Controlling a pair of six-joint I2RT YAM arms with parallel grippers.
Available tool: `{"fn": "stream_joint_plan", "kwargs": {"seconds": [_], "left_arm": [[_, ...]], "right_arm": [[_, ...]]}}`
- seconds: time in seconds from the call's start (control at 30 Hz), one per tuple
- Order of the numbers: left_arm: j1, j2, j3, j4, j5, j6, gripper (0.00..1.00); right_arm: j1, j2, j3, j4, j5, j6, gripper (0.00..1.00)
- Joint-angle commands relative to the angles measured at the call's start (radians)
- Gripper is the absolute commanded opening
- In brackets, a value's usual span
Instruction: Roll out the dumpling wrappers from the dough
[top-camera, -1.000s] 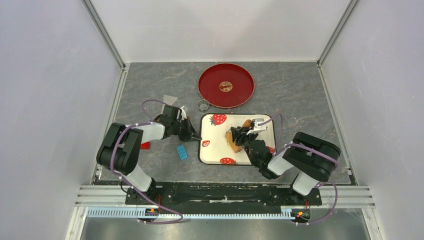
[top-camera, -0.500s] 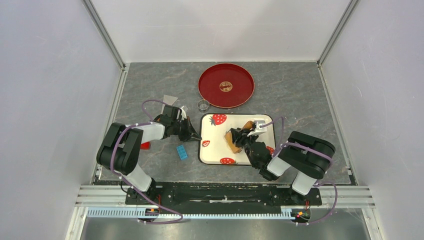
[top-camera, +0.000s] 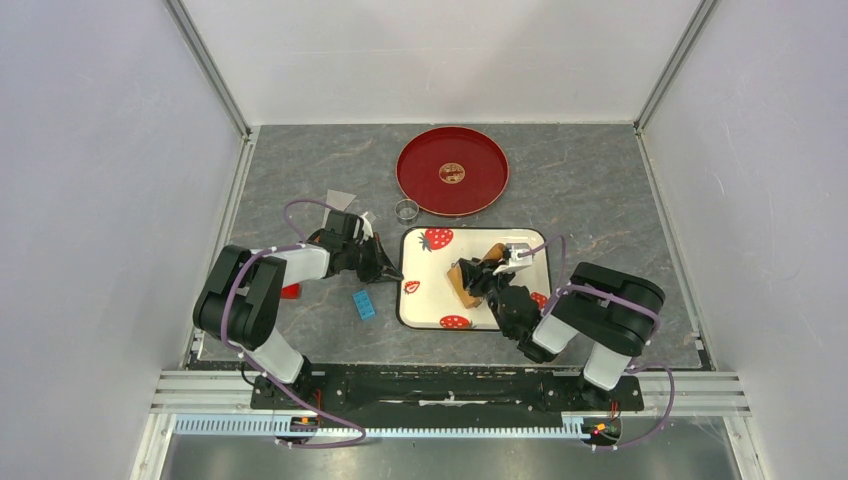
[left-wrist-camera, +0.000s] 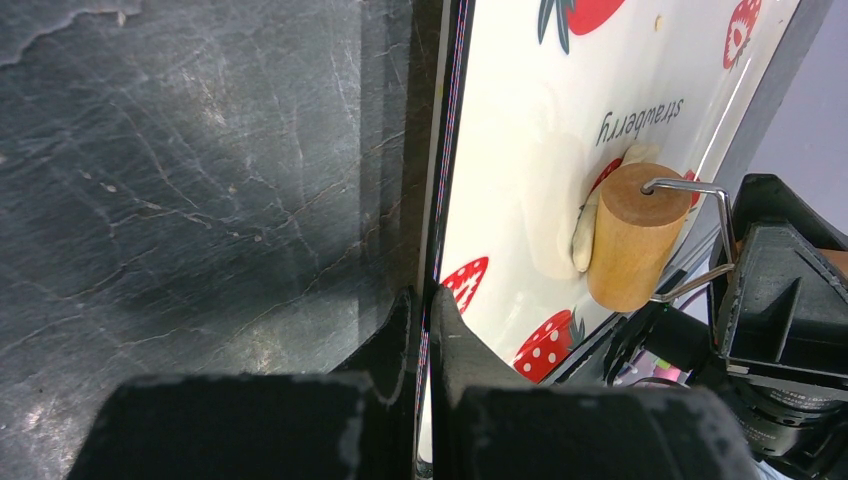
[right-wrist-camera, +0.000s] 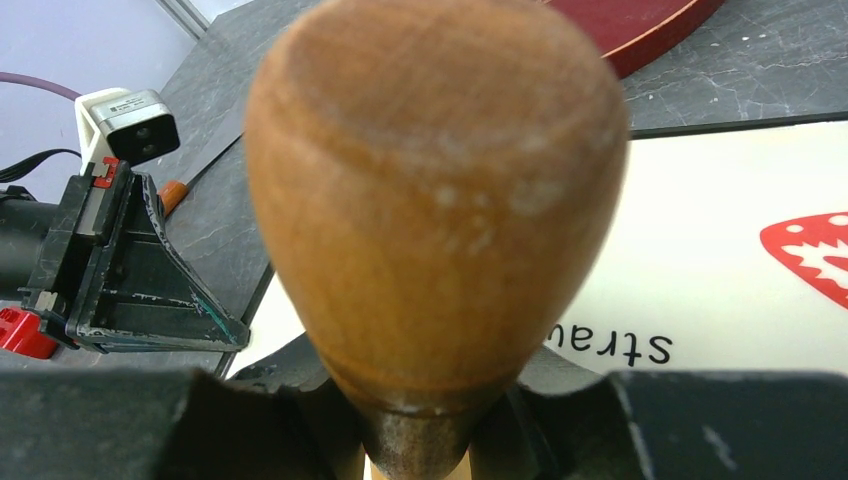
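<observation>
pressing a wooden roller (left-wrist-camera: 630, 235) onto the dough (left-wrist-camera: 581, 240) at mid-board, the right tool (top-camera: 487, 275) clamps its handle while the left tool (left-wrist-camera: 428, 310) pinches the strawberry board (top-camera: 430, 295) by its left edge. the dough looks only partly flattened, with no round wrappers cut yet. a few small things lie around the board, and the red tray (top-camera: 404, 175) sits beyond.

Left arm (top-camera: 285, 265) is folded low and reaching right, left gripper (left-wrist-camera: 428, 300) pinched tight on the tray (left-wrist-camera: 520, 110) edge. Right arm (top-camera: 575, 310) reaches left to mid-board, right gripper (right-wrist-camera: 420, 425) clamped round the roller handle (right-wrist-camera: 430, 190).
</observation>
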Motion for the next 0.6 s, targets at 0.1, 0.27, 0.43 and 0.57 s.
{"fn": "stream_joint_plan", "kwargs": {"seconds": [0.1,0.27,0.43,0.57], "left_arm": [[0.001,0.071,-0.048,-0.072,-0.173,0.006,0.02],[0.001,0.073,-0.046,-0.073,-0.173,0.006,0.02],[0.001,0.077,-0.044,-0.072,-0.171,0.006,0.02],[0.0,0.078,-0.044,-0.072,-0.172,0.006,0.02]], "right_arm": [[0.065,0.187,-0.09,-0.633,-0.161,-0.044,0.0],[0.069,0.173,-0.078,-0.648,-0.165,-0.058,0.0],[0.08,0.189,-0.058,-0.658,-0.168,-0.069,0.0],[0.083,0.186,-0.055,-0.662,-0.169,-0.072,0.0]]}}
